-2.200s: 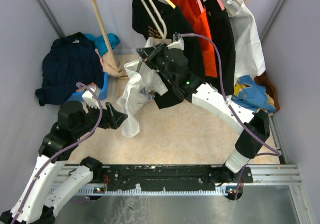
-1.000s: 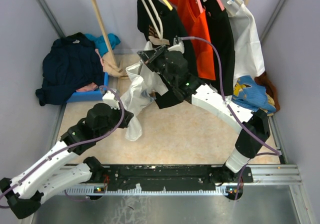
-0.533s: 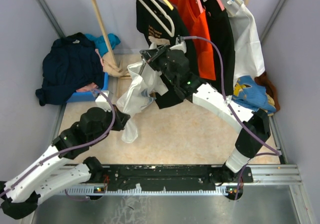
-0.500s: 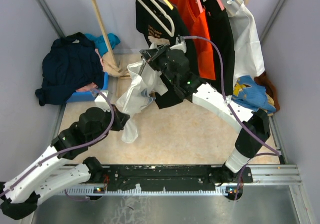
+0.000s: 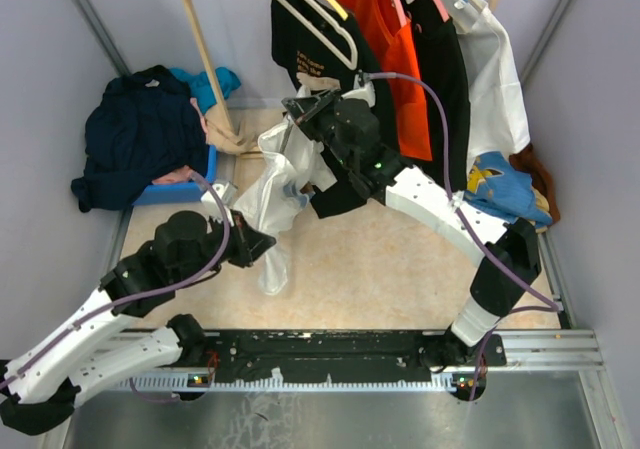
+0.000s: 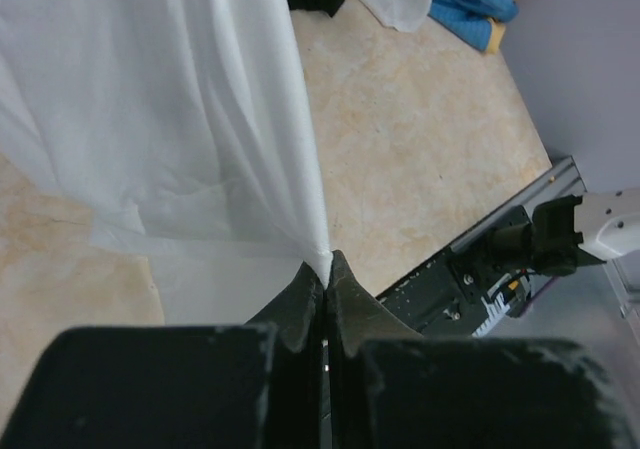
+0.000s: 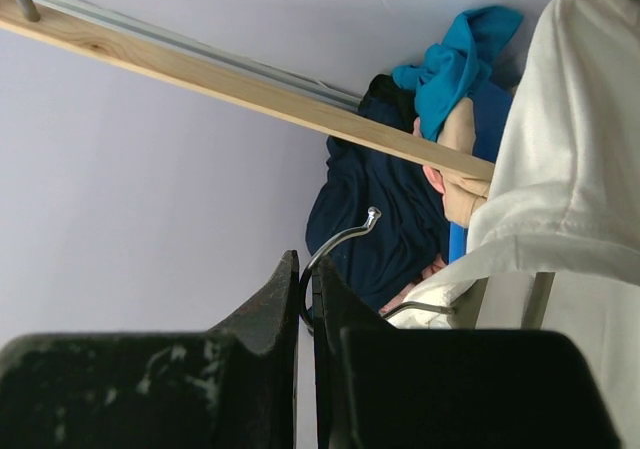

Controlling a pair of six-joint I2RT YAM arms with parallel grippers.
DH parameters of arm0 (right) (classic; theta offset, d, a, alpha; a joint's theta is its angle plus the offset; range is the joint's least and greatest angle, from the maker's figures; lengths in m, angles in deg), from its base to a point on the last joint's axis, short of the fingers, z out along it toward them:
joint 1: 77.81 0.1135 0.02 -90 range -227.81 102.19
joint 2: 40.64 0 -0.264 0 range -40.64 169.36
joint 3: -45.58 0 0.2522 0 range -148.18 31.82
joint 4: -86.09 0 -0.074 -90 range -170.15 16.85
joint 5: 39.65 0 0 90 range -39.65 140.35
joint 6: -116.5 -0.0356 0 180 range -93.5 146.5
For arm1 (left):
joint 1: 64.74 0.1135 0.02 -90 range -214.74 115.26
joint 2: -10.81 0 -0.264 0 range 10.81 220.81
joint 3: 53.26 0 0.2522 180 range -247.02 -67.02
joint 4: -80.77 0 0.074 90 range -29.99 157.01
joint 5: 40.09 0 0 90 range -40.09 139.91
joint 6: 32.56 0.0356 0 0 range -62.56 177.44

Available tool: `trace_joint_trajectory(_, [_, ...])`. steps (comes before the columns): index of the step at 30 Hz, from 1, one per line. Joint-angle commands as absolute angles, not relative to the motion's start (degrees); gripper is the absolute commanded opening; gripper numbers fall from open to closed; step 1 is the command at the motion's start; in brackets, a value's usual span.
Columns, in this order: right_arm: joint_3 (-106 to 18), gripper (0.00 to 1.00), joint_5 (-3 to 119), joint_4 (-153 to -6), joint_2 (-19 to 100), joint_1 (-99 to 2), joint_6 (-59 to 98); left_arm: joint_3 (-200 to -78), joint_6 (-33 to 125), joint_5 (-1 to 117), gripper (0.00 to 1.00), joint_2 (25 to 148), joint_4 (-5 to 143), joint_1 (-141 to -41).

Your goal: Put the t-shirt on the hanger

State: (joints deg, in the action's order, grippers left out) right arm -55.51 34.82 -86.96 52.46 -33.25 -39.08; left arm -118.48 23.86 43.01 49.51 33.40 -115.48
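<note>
Tension is the trick here. Right gripper [image 7: 306,269] is clamped on the wire hook of the hanger [image 7: 340,237], held up in the air. The t-shirt [image 5: 265,184] dangles off the hanger over the table [image 5: 400,269]. Left gripper [image 6: 327,269] has its fingers pinched tight on a fold of the shirt's lower cloth. I'd tug that down and outward gently so the cloth settles over the hanger's arm, without yanking the hook loose. Writing: the black shirt [image 5: 300,39] hanging behind has a yellowish print, too small to read.
</note>
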Motion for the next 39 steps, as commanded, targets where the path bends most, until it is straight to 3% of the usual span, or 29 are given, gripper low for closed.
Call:
trace_joint_trajectory(1, [-56.1, 0.00, 32.2, -91.9, 52.8, -34.0, -39.4, -119.5, 25.0, 49.6, 0.00, 49.7, 36.6, -117.1])
trace_joint_trajectory(6, [-55.8, 0.00, 32.8, -92.8, 53.0, -34.4, -40.1, -117.7, 24.0, 51.0, 0.00, 50.1, 37.0, -120.1])
trace_joint_trajectory(17, [-53.7, 0.00, 34.5, -95.5, 51.0, -35.0, -41.6, -109.8, 18.4, 41.9, 0.02, 51.1, 34.1, -127.5])
trace_joint_trajectory(21, [-52.7, 0.00, 34.6, -95.9, 50.0, -35.0, -41.7, -111.1, 18.3, 38.5, 0.19, 50.7, 32.2, -127.9])
trace_joint_trajectory(26, [-51.7, 0.00, 34.6, -96.0, 49.1, -35.0, -41.7, -118.8, 19.6, 34.2, 0.52, 50.2, 27.0, -127.9])
trace_joint_trajectory(32, [-51.5, 0.00, 34.2, -96.2, 49.2, -34.9, -41.9, -125.2, 21.4, 31.4, 0.74, 52.5, 23.0, -127.9])
trace_joint_trajectory(33, [-51.6, 0.00, 34.2, -96.1, 49.3, -34.9, -42.0, -125.4, 21.6, 30.3, 0.93, 52.8, 22.9, -127.9])
trace_joint_trajectory(34, [-51.7, 0.00, 34.2, -96.1, 49.4, -34.9, -42.0, -125.5, 21.5, 28.8, 0.99, 53.1, 21.3, -127.9])
trace_joint_trajectory(39, [-52.8, 0.00, 34.0, -95.8, 49.8, -34.5, -42.0, -124.6, 21.3, 21.7, 0.99, 54.9, 22.1, -127.9])
